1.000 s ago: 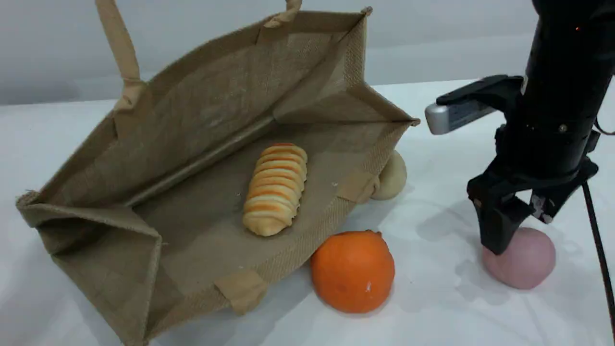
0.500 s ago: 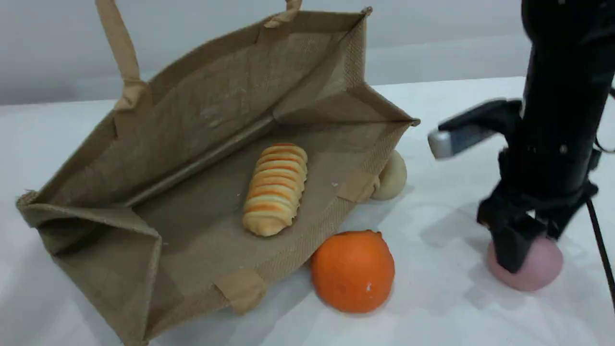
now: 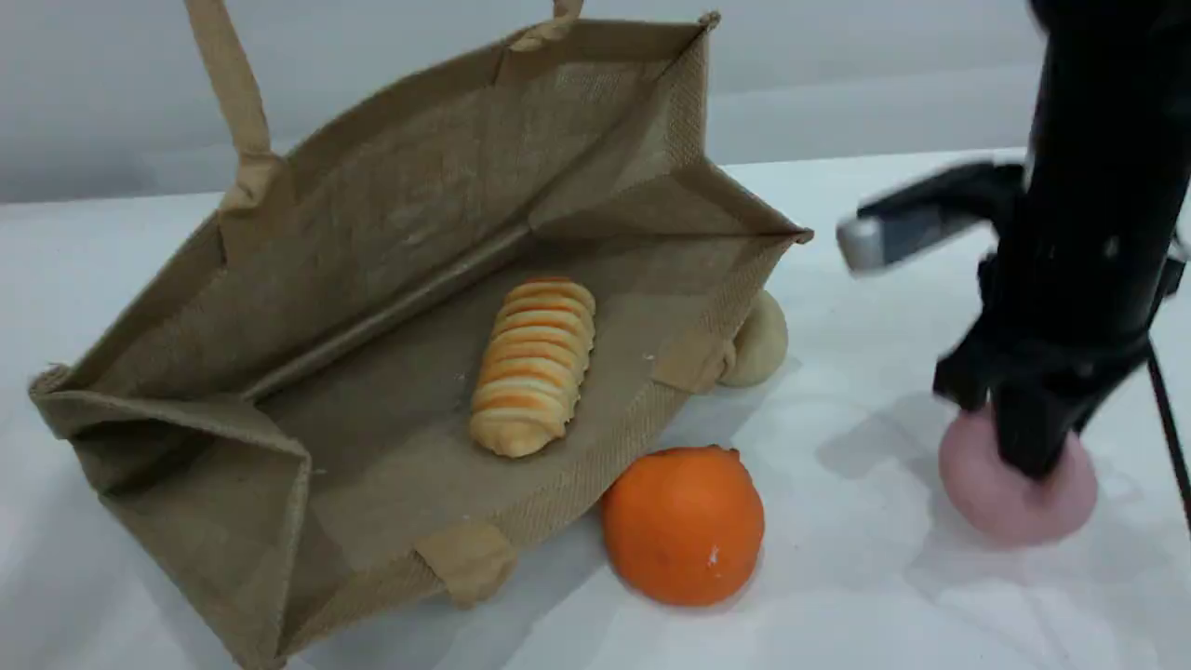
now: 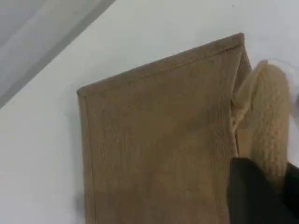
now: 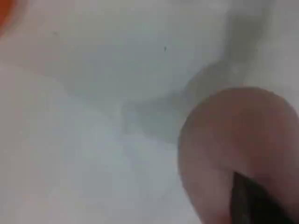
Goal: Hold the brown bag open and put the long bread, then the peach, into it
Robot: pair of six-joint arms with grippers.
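The brown bag [image 3: 391,279] lies on its side with its mouth wide open toward the camera. One beige handle [image 3: 228,84] is pulled up out of the top edge. In the left wrist view my left gripper [image 4: 261,186] is shut on that handle [image 4: 268,116], beside the bag's outer wall [image 4: 159,140]. The long bread [image 3: 532,365] lies inside the bag on its lower wall. At the right, my right gripper [image 3: 1023,437] is shut on the top of the pink peach [image 3: 1014,493]. The right wrist view shows the peach [image 5: 233,144] against one fingertip [image 5: 254,203].
A bright orange fruit [image 3: 684,524] sits just in front of the bag's mouth. A pale round bun [image 3: 758,340] rests against the bag's right edge. White table [image 3: 884,605] lies between the orange fruit and the peach.
My right gripper closed on the peach. The peach has shifted slightly and now sits a little higher in the view. Bag, bread and left arm have not moved.
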